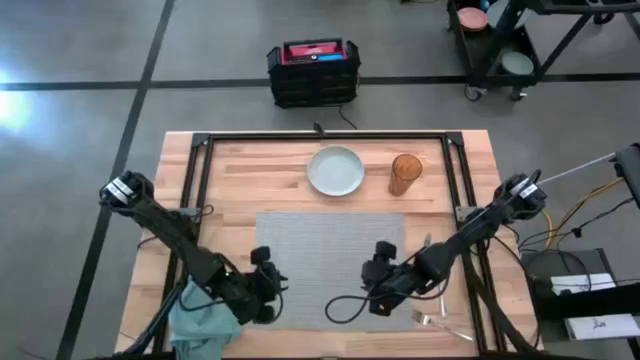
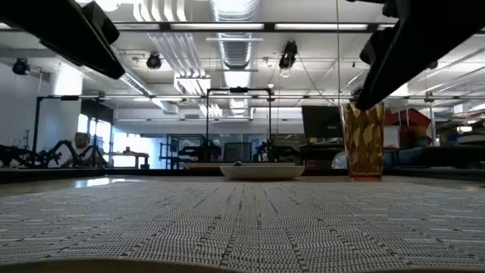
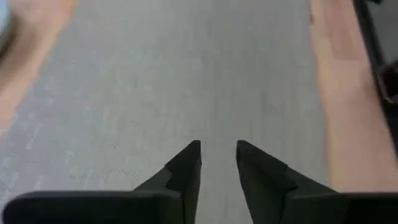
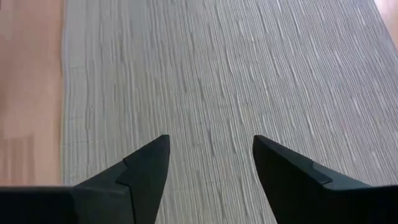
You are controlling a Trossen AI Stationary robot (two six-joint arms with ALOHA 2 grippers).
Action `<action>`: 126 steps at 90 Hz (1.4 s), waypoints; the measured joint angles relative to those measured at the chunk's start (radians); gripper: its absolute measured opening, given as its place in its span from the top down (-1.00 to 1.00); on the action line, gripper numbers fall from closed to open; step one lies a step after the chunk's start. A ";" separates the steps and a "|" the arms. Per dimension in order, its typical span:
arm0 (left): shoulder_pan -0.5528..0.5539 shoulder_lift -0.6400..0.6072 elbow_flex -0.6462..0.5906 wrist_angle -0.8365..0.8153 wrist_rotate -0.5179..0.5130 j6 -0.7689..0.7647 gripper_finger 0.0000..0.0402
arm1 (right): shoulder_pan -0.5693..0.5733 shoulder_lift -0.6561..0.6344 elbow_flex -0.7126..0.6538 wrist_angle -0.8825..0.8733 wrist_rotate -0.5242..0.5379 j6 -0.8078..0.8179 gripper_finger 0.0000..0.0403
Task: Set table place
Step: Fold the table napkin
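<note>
Placemat (image 1: 330, 265) lying flat at table (image 1: 470, 170) centre, nearer near edge. Left gripper (image 3: 217, 149) hovering over mat's near-left part, fingers slightly parted, gripping nothing. Right gripper (image 4: 210, 146) hovering over mat's near-right part, fingers spread wide, empty. Plate (image 1: 335, 170) and amber glass (image 1: 405, 173) sitting beyond mat's far edge. Teal napkin (image 1: 200, 320) lying at near-left corner, off mat. Cutlery (image 1: 440, 322) lying right of mat.
</note>
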 joint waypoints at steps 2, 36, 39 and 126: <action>0.000 0.000 0.016 -0.028 0.015 -0.005 0.43 | -0.001 0.000 0.000 0.000 0.000 0.000 -0.07; -0.046 0.015 0.229 -0.446 0.413 -0.405 0.14 | 0.021 0.000 -0.001 -0.001 -0.011 0.039 -0.14; -0.059 0.021 0.231 -0.490 0.427 -0.463 0.16 | 0.020 0.000 -0.001 -0.001 -0.010 0.039 -0.15; -0.127 0.042 -0.225 -0.065 0.527 -0.950 0.54 | 0.019 0.000 -0.073 0.116 0.044 0.025 -0.07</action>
